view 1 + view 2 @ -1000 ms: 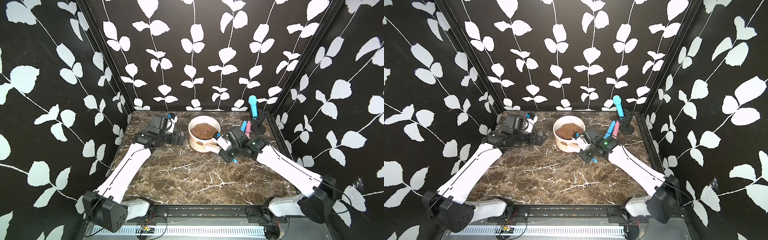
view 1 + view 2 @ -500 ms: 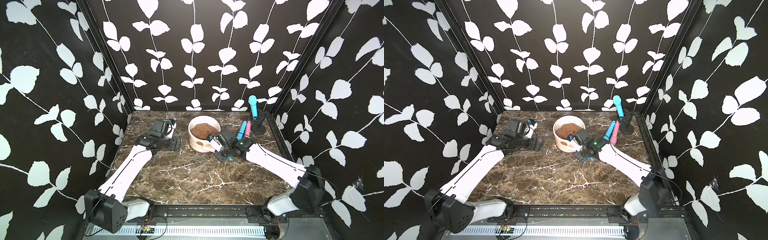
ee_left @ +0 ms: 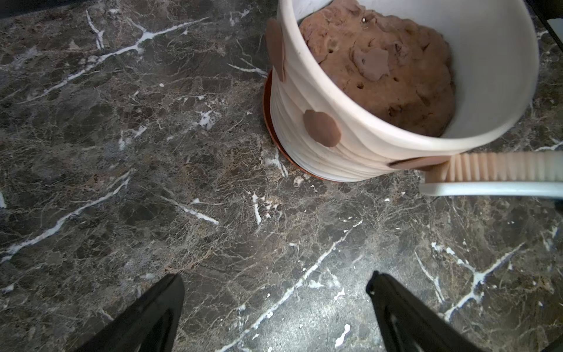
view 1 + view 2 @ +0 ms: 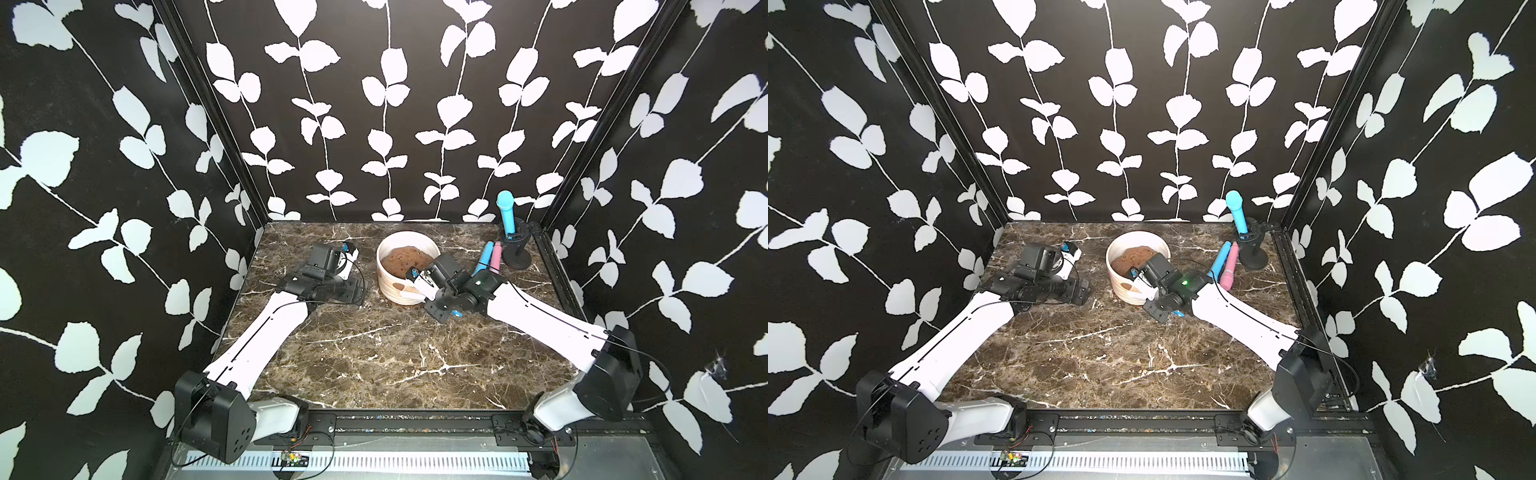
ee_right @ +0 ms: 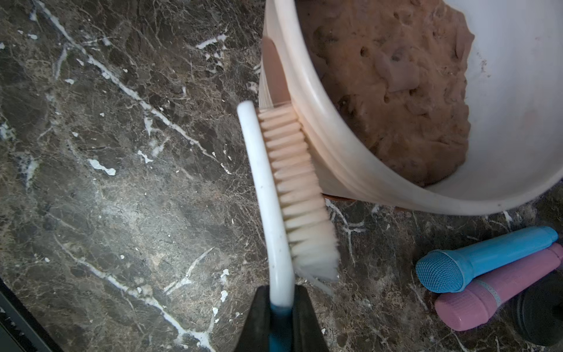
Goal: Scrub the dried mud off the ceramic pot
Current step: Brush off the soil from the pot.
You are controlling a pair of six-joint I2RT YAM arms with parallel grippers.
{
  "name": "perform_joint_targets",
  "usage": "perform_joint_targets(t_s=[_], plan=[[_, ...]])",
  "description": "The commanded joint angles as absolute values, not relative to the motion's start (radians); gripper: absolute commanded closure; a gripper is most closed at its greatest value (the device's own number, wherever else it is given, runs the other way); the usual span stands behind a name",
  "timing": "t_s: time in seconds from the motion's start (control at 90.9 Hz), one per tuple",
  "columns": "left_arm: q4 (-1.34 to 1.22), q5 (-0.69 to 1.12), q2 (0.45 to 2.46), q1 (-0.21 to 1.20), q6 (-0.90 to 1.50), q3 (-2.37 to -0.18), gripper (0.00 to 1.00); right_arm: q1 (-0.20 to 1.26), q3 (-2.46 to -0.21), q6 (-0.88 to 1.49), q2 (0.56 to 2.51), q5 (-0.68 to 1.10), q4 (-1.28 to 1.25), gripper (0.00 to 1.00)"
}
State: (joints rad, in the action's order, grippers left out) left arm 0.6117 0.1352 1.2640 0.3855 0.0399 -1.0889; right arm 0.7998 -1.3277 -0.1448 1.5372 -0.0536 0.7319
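Pot: wide cream-white ribbed ceramic pot (image 4: 384, 274) is stood on terracotta saucer (image 3: 267, 100), back-centre of brown marble tabletop (image 4: 374, 353).
Mud: flat reddish-brown dried mud patches (image 3: 321, 128) are stuck on the outer wall, so it is approached from the side.
Brush: white-handled brush w/ cream bristles (image 5: 283, 195) is laid sideways, bristles pressed to the wall beside a patch.
Right pincer (image 5: 281, 297): clamped tight on brush handle.
Left pincer (image 3: 274, 275): spread fully, nothing held; placed near pot, prob. for steadying.
Writing: none legible.

Blue mic (image 5: 487, 254), pink mic (image 5: 499, 289) touching, flat on marble table (image 5: 122, 183)
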Motion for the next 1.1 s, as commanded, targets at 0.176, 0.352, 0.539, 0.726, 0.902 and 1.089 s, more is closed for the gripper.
perform_joint_targets(t_s=[0.176,0.352,0.539,0.726,0.902,1.089], plan=[[0.588,0.129,1.247,0.384,0.018,-1.073,0.02,0.814,-1.4,-0.202,1.581,-0.09,0.663,1.0],[0.585,0.123,1.246,0.383,0.015,-1.07,0.02,0.83,-1.408,-0.206,1.592,-0.059,0.666,1.0],[0.582,0.125,1.248,0.384,0.014,-1.067,0.02,0.853,-1.413,-0.213,1.612,-0.011,0.702,1.0],[0.582,0.117,1.246,0.384,0.007,-1.062,0.02,0.864,-1.366,-0.212,1.572,0.071,0.743,1.0],[0.581,0.105,1.234,0.384,0.003,-1.055,0.02,0.865,-1.319,-0.206,1.512,0.071,0.772,1.0],[0.579,0.11,1.233,0.384,0.006,-1.053,0.02,0.854,-1.244,-0.144,1.422,-0.105,0.718,1.0]])
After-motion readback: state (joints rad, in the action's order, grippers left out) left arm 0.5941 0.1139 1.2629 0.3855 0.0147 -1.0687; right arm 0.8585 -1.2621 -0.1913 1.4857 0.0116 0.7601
